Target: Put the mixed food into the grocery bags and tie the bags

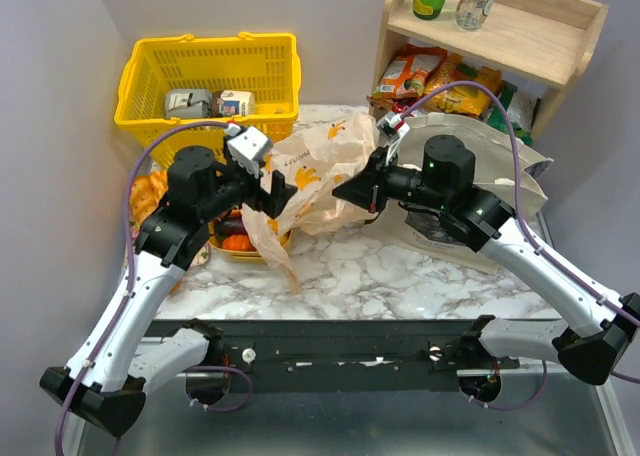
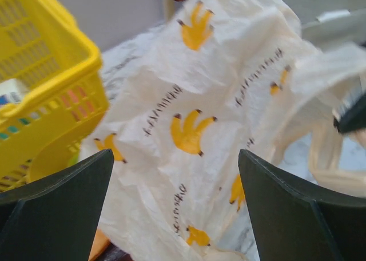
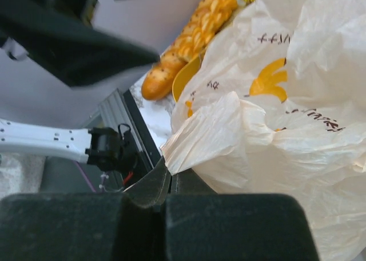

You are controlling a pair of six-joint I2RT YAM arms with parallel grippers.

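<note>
The peach plastic bag (image 1: 322,168) with yellow fruit prints stands crumpled at mid-table. My left gripper (image 1: 277,193) is open at the bag's left side; in the left wrist view its fingers (image 2: 57,206) straddle the bag (image 2: 189,101) without closing on it. My right gripper (image 1: 350,192) is shut on a fold of the bag (image 3: 229,141) at its right side, with the jaws pressed together (image 3: 170,178). The beige canvas tote (image 1: 505,171) lies under the right arm. An orange (image 1: 236,243) and a dark eggplant (image 1: 232,226) lie on a yellow plate below the left arm.
A yellow basket (image 1: 210,76) with small boxes stands at the back left, close to the left gripper (image 2: 40,101). Braided bread (image 1: 148,191) lies at the left and shows in the right wrist view (image 3: 189,38). A wooden shelf (image 1: 500,26) with snack packets and bottles stands at the back right.
</note>
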